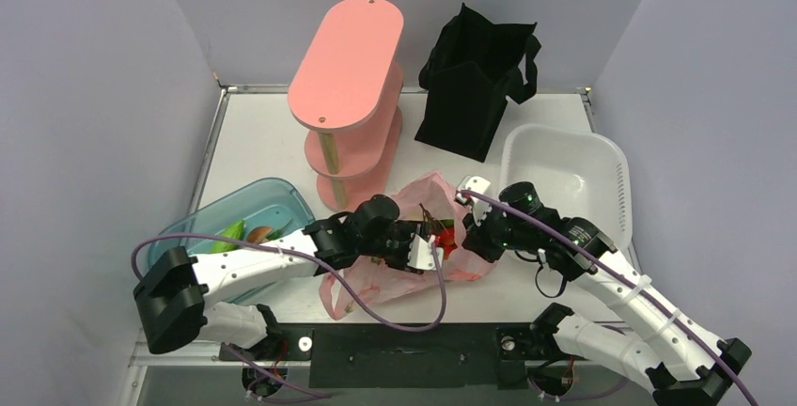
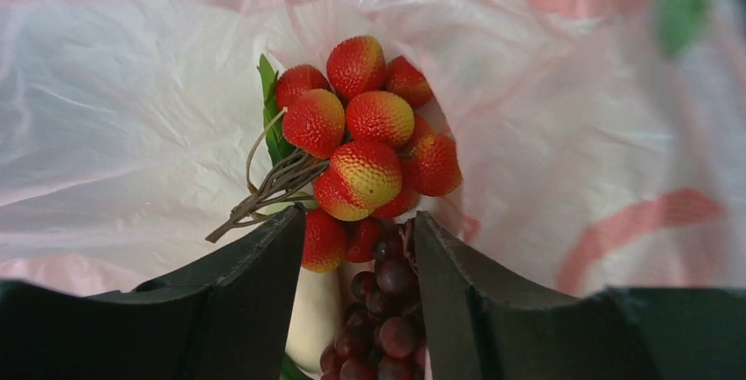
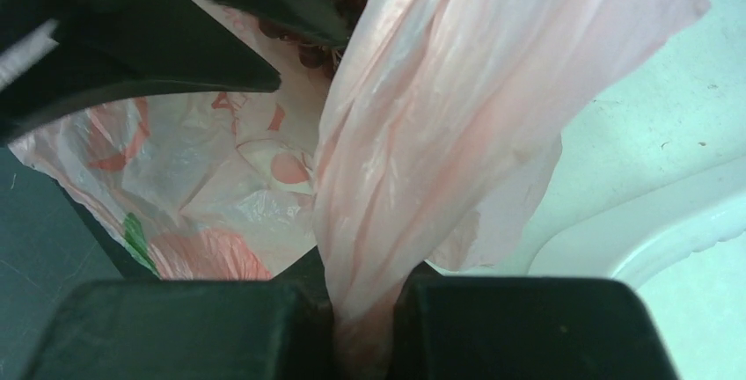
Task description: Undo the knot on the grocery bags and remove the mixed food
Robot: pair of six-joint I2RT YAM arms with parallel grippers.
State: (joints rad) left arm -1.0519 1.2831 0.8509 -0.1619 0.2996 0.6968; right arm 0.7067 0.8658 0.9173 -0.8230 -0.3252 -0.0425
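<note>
The pink plastic bag [image 1: 425, 192] lies open near the table's front, between both arms. My left gripper [image 1: 434, 246] reaches into its mouth. In the left wrist view its jaws [image 2: 359, 222] are partly open, with the dark red grape bunch [image 2: 391, 310] beyond and between them. A cluster of small red and yellow fruits [image 2: 365, 134] sits just past the fingertips, and a white oblong vegetable [image 2: 317, 318] lies under the grapes. My right gripper [image 1: 467, 227] is shut [image 3: 362, 296] on a gathered strip of the bag's plastic [image 3: 422, 134], holding it up. The black tote [image 1: 475, 77] stands at the back.
A pink three-tier shelf [image 1: 348, 58] stands at the back centre. A white basin [image 1: 616, 180] sits at the right, close to my right gripper. At the left, a blue tub [image 1: 282, 201] holds green and brown items.
</note>
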